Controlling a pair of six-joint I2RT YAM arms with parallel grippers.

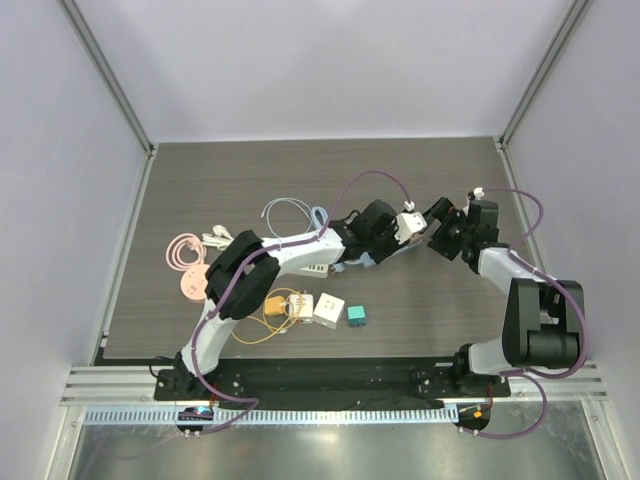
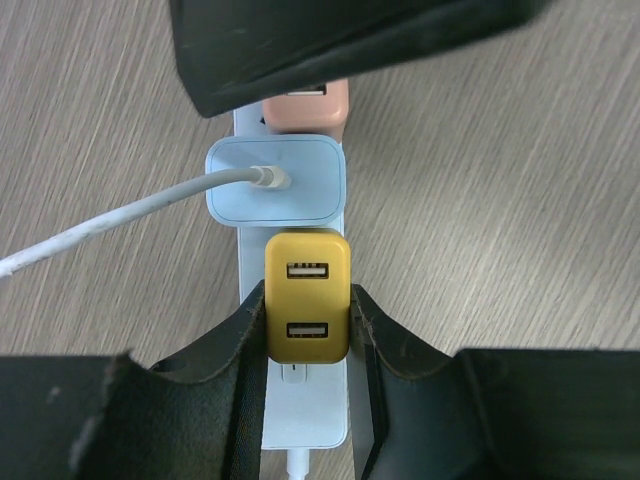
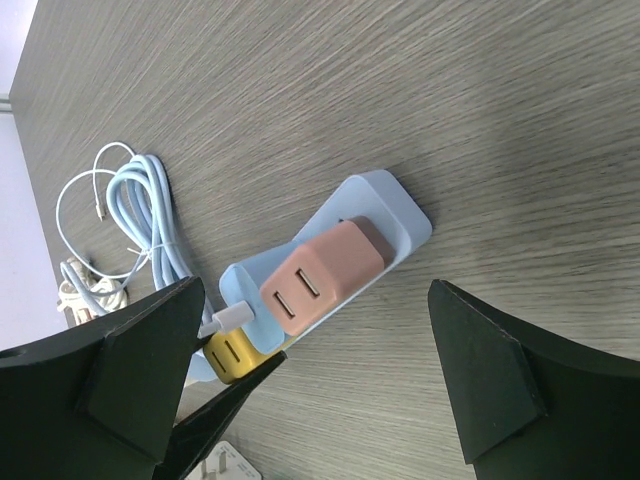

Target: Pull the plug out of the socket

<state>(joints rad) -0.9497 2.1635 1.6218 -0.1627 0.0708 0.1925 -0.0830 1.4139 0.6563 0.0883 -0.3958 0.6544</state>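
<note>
left claw (image 2: 307, 325): clamped on yellow plug (image 2: 307, 290)
right claw (image 3: 316, 298): spread wide, above pink plug (image 3: 322, 268)
strip (image 2: 305, 425): flat on table (image 2: 500, 200)

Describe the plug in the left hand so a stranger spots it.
Find the pale power strip on the table. Three plugs stand in a row on it. Yours is the yellow plug at one end, beside the blue plug with a cable; the pink plug is farthest.
</note>
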